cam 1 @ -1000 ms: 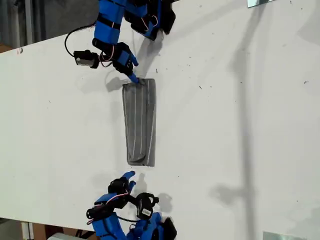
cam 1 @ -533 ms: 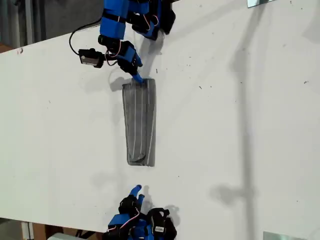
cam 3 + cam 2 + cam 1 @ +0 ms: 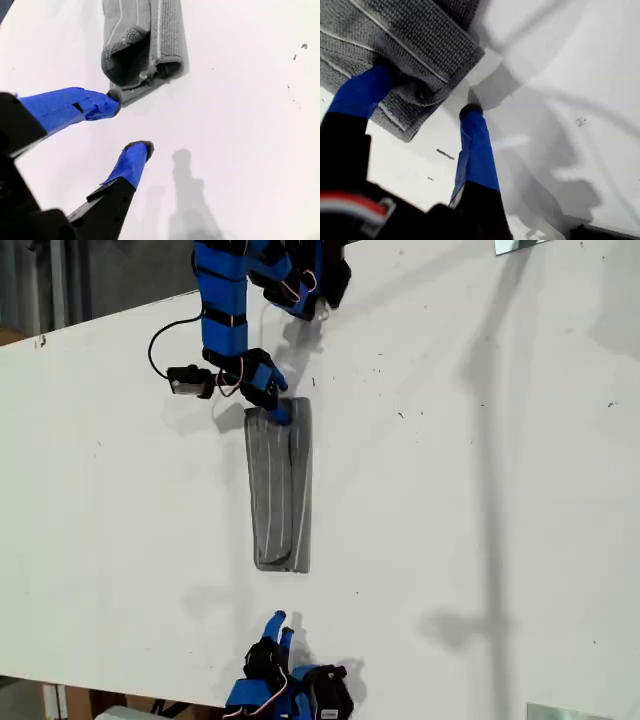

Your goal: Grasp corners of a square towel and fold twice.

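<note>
A big white flat table (image 3: 480,540) fills the exterior view. On it lies the grey soft towel with thin pale stripes (image 3: 279,485). It is already folded into a long, narrow strip. Its long way runs from the top of the exterior view down toward the bottom, so each short end faces one blue arm. My first gripper (image 3: 276,408) is at the strip's top end in the exterior view. Its jaws are spread apart and it holds nothing. In the first wrist view one blue taped finger (image 3: 367,90) presses down on top of the folded cloth, and the other finger (image 3: 476,145) stands on the bare table just beside the towel's rounded grey corner (image 3: 472,52). My second gripper (image 3: 279,625) is near the bottom edge of the exterior view, a little way off from the strip's other end. Its jaws are parted too and hold nothing. In the second wrist view the towel's open folded end lies just past the tip of one finger (image 3: 85,105). I think the next move is to pinch one short end and bring it along the strip onto the other end. My first gripper is the nearer one, since it is already touching the cloth.
</note>
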Tool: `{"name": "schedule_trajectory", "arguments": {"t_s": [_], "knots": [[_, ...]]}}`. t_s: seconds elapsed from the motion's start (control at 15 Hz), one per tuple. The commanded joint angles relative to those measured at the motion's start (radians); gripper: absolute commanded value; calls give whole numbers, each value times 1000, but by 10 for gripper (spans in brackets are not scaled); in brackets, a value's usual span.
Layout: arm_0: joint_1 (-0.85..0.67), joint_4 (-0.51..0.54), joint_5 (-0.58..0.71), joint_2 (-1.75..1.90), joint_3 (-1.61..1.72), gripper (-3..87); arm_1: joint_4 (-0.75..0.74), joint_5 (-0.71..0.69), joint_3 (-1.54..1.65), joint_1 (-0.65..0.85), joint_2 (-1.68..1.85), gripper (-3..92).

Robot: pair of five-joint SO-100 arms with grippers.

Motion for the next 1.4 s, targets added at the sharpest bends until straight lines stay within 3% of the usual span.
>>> {"name": "schedule_trajectory", "arguments": {"t_s": [0.0, 0.27, 0.33, 0.47, 0.67, 1.07, 1.33], "knots": [[14, -3, -9, 3, -5, 163, -14, -32, -147, 14, -109, 314], [25, -6, -15, 9, 2, 162, 38, -66, -324, 25, -314, 292], [26, -6, -14, 9, 2, 162, 51, -66, -324, 26, -319, 248], [26, -6, -12, 14, 2, 162, 83, -55, -313, 34, -328, 76], [29, -2, -15, 17, 0, 162, 100, -40, -270, 41, -304, -1], [28, 0, -12, 17, -3, 162, 198, 0, -150, 51, -23, -1], [31, 0, -11, 17, -3, 163, 360, -12, -371, -6, 57, -1]]}}
